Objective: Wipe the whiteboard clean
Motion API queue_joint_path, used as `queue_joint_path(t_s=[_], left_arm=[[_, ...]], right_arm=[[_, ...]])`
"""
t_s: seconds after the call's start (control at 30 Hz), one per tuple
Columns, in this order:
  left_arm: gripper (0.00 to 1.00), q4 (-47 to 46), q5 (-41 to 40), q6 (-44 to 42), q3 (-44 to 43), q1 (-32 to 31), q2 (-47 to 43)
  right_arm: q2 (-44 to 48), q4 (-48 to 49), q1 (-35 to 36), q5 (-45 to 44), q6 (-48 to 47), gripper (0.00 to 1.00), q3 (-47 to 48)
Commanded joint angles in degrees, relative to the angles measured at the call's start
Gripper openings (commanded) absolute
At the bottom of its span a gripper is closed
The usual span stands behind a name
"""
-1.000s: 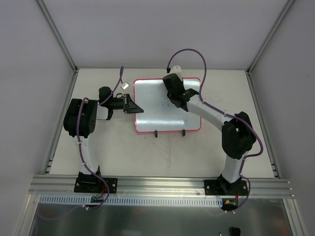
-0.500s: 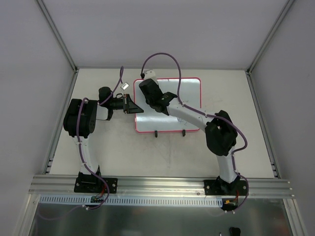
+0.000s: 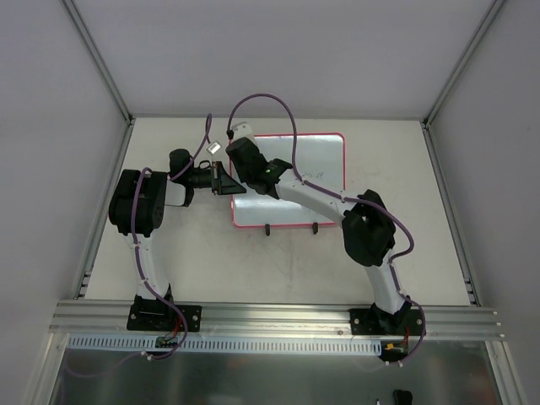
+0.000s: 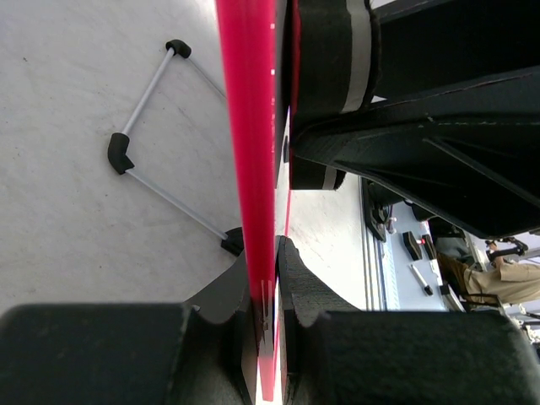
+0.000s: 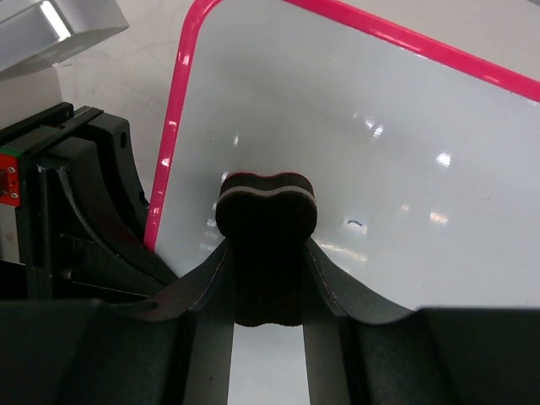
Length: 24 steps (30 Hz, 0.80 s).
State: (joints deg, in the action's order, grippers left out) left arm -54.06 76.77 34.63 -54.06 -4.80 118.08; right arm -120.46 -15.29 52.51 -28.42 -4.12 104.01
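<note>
On the left of the table (image 3: 194,261), the left arm folds in from its base and reaches to the right. The left gripper (image 3: 228,185) is at the whiteboard's left short edge. In the left wrist view, the left gripper (image 4: 268,291) has its two dark fingers (image 4: 297,291) pressed onto the pink-red frame from both sides, pinching the whiteboard (image 4: 249,126) edge-on.

The whiteboard (image 3: 325,160) is propped up over the middle of the table, toward the far side. Its two small black feet (image 3: 267,229) stick out from the near long edge.

The right arm crosses over the board from the right and slants to the far left. The right gripper (image 3: 245,157) hangs over the board's far-left corner, just beside the left gripper. From the right wrist, the right gripper (image 5: 267,249) is closed on a dark, bone-shaped eraser (image 5: 267,211) with a thin red rim. The eraser's end meets the glossy whiteboard (image 5: 380,169) just inside the left frame, and its reflection shows beneath it. A small dark mark (image 5: 359,224) sits on the white surface just right of the eraser — too small to read.
</note>
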Motion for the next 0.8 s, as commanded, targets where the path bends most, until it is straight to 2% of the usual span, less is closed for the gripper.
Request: queue_joint_path(t_s=[0.0,0.2,0.37,0.53,0.77], left_arm=[[0.00,-0.69,-4.17,-6.95,1.33,-2.32,-0.13],[0.00,-0.69,-4.26,-6.95,1.42,-2.32,-0.13],[0.00,-0.69,-4.44,-7.03,1.50,-2.23,-0.22],[0.00,-0.60,-4.44,-7.03,1.42,-2.32,-0.22],[0.00,-0.52,-4.44,-7.04,1.42,-2.32,-0.22]], right_arm=[[-1.01,-3.43,-1.00,-1.28,0.60,0.00,0.59],[4.52,-3.43,-4.52,-4.70,1.66,0.00,-5.65],[10.59,-0.89,-10.66,-1.64,3.41,0.00,-16.08],[18.93,3.86,-14.01,-4.09,3.94,0.00,-25.77],[22.55,5.97,-17.00,-6.03,6.05,0.00,-32.81]])
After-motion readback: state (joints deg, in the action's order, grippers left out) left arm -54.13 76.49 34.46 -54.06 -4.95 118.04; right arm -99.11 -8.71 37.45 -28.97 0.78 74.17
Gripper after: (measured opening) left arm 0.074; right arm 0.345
